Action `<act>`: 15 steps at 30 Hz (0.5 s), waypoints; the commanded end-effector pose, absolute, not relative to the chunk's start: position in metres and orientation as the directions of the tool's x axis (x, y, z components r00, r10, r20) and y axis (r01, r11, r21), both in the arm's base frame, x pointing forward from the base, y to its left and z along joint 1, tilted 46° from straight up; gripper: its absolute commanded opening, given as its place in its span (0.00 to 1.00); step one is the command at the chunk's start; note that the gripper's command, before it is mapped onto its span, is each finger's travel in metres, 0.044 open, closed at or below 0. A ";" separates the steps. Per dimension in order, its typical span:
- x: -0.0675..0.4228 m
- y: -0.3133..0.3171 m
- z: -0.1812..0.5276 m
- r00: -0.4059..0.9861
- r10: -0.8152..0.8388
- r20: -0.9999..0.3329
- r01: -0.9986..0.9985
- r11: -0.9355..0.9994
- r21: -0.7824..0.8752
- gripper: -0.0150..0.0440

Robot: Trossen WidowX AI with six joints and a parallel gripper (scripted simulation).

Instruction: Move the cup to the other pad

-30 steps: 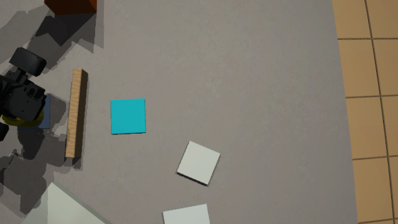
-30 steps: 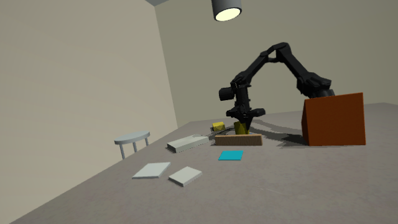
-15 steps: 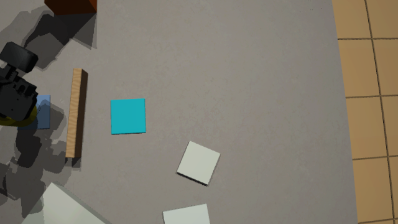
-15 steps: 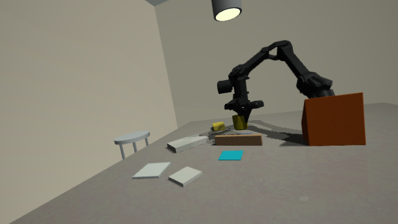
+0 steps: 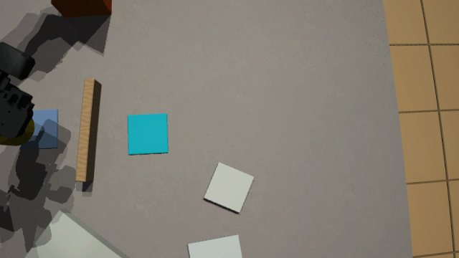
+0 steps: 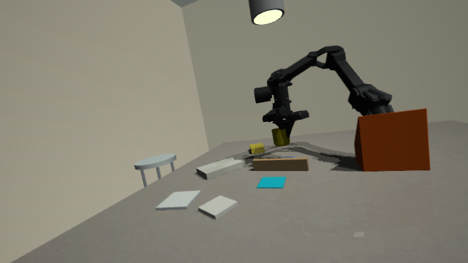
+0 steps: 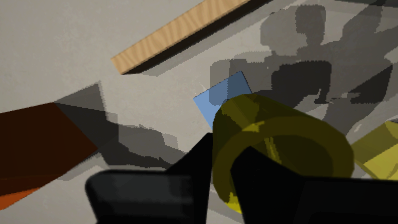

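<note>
The dark yellow cup [image 5: 29,134] [image 6: 281,138] [image 7: 230,117] is in the air above the table, slightly tilted. My gripper [image 6: 286,128] [image 7: 218,137] is shut on the cup's wall, with one finger inside the mouth and the other outside. The blue pad [image 5: 50,116] [image 7: 207,97] shows partly behind and below the cup. The cyan pad [image 5: 148,134] [image 6: 271,182] lies on the other side of the wooden bar, with nothing on it. I cannot make out any marbles; the finger and shadow hide much of the cup's inside.
The wooden bar [image 5: 84,132] [image 6: 280,164] [image 7: 165,40] stands between the pads. An orange box [image 5: 84,5] [image 6: 395,142] [image 7: 45,140] stands near the arm's base. A yellow object [image 6: 257,148] [image 7: 385,160] lies near the cup. Pale slabs [image 5: 229,187] [image 6: 218,206] lie beyond the cyan pad.
</note>
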State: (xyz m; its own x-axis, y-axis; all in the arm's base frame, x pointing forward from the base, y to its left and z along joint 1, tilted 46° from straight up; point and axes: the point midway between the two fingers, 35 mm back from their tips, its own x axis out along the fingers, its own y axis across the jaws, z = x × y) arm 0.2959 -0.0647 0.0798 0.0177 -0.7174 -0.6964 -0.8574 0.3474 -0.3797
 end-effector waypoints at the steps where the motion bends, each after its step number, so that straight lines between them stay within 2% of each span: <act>1: 0.296 -0.065 0.079 0.018 -0.717 -0.697 -0.858 0.347 -0.379 0.25; 15: 0.297 -0.059 0.073 0.017 -0.716 -0.698 -0.857 0.349 -0.378 0.25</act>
